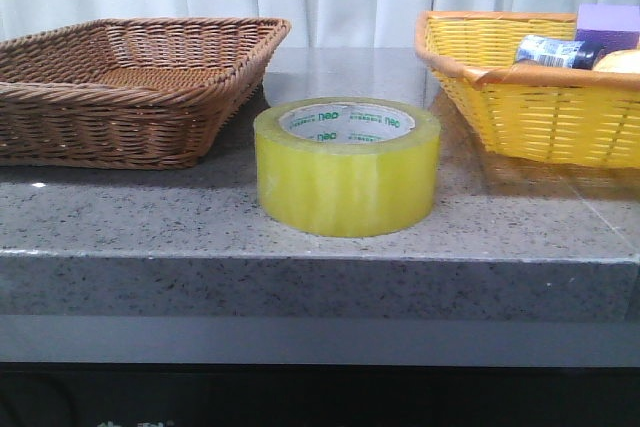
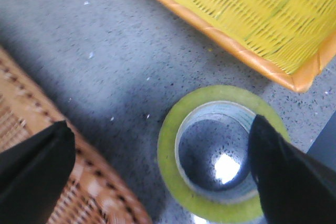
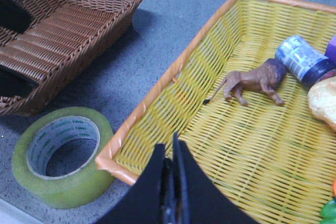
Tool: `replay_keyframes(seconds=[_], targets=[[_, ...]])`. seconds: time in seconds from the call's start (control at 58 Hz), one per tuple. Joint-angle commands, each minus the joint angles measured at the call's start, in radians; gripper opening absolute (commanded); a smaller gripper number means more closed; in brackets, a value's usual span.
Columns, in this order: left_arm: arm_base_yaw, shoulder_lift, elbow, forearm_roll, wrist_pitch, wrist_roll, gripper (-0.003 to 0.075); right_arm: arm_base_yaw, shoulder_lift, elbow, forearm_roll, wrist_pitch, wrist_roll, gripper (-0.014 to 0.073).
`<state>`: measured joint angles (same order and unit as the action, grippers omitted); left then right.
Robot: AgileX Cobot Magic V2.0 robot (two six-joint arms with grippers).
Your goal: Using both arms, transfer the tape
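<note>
Near the front edge of the grey speckled tabletop (image 1: 150, 217), about midway along it, one roll of tape (image 1: 347, 167) lies flat with its hollow core facing up, between two baskets: one brown wicker basket (image 1: 130, 87) toward the left edge, one yellow basket (image 1: 540, 97) toward the right. It looks stiff and fairly light, and its glossy yellow side may be slippery, so I'd judge the safest hold is across the wall, one finger inside the core and one outside. The left tool (image 2: 157, 171) hangs over it with its fingers spread wide, one over the roll's rim, the other over the brown basket's edge. The right tool (image 3: 170, 182) sits over the yellow basket's near wall, its fingers pressed together on nothing. Inside that basket I count one toy lion (image 3: 252, 83), one small jar (image 3: 303, 59), and a few things cut off by the view.
</note>
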<state>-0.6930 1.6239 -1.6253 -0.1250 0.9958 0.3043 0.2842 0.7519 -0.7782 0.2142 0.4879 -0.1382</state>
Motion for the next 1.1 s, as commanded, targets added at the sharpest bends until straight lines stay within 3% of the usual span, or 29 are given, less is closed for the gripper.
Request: replay_keyframes(seconds=[0.0,0.552,1.086], targets=[[-0.005,0.011,-0.085,-0.030,-0.002,0.081,0.0652,-0.005,-0.008,-0.027,-0.006,-0.057,-0.004,-0.0067],[-0.019,0.115,-0.120,-0.093,0.053,0.311,0.0652,-0.005,-0.008,-0.027,-0.013,-0.055,-0.004,-0.0067],[-0.019,0.229,-0.120,-0.082,0.033,0.315,0.0650,-0.005,-0.008,-0.027,-0.013,-0.053,-0.005,-0.0067]])
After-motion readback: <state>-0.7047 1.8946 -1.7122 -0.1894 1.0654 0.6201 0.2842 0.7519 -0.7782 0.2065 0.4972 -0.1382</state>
